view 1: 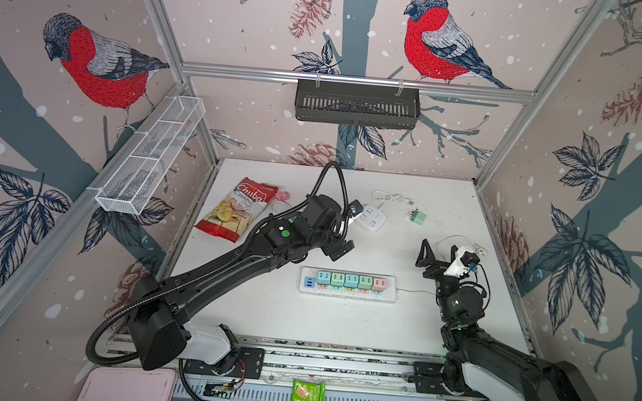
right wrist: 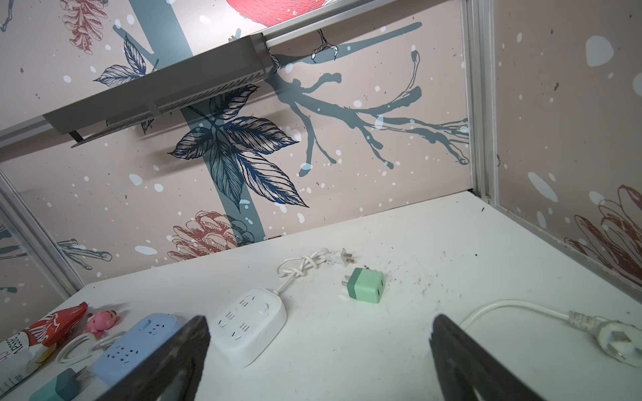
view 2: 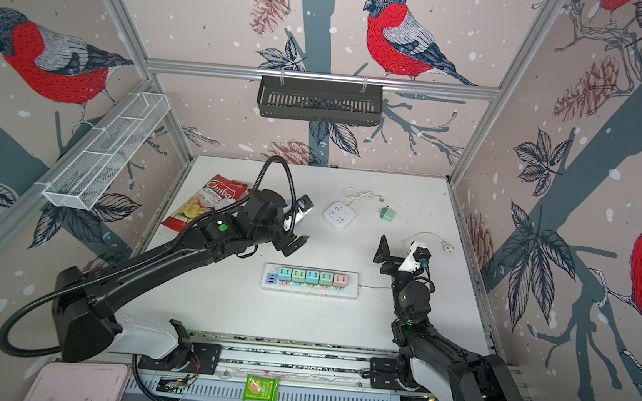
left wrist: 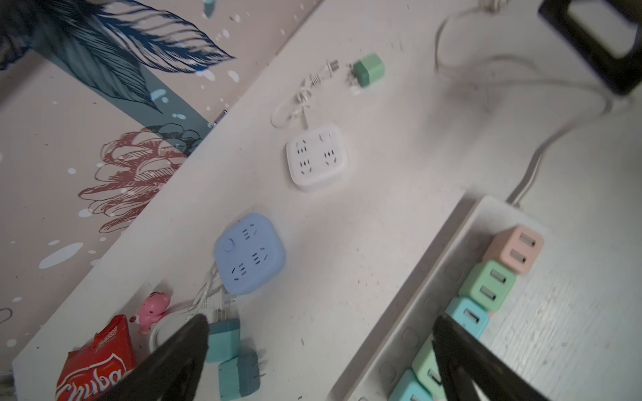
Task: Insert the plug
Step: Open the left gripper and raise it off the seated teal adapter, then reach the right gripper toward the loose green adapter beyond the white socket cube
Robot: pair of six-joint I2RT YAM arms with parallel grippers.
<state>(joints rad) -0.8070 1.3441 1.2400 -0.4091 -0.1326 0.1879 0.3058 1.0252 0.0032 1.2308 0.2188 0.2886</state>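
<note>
A long white power strip (view 1: 390, 294) (view 2: 351, 291) (left wrist: 417, 295) lies mid-table with several pastel cube plugs seated in it, a pink one (view 1: 379, 284) (left wrist: 514, 251) at its right end. A loose green plug (view 1: 416, 217) (view 2: 387, 214) (left wrist: 368, 69) (right wrist: 364, 286) lies on its side at the back right. Two teal plugs (left wrist: 224, 338) (left wrist: 239, 378) lie loose by a blue square socket (left wrist: 250, 257) (right wrist: 135, 343). My left gripper (view 1: 349, 228) (view 2: 299, 225) (left wrist: 319, 326) hovers open and empty behind the strip. Right of the strip, my right gripper (view 1: 440, 257) (view 2: 396, 255) (right wrist: 319, 326) is open and empty.
A white square socket (view 1: 372, 216) (right wrist: 250, 323) with a knotted cord sits at the back. A red chips bag (view 1: 238, 209) and pink toy (view 1: 283, 196) lie back left. A white three-pin plug (right wrist: 615, 338) and its cable trail at the right.
</note>
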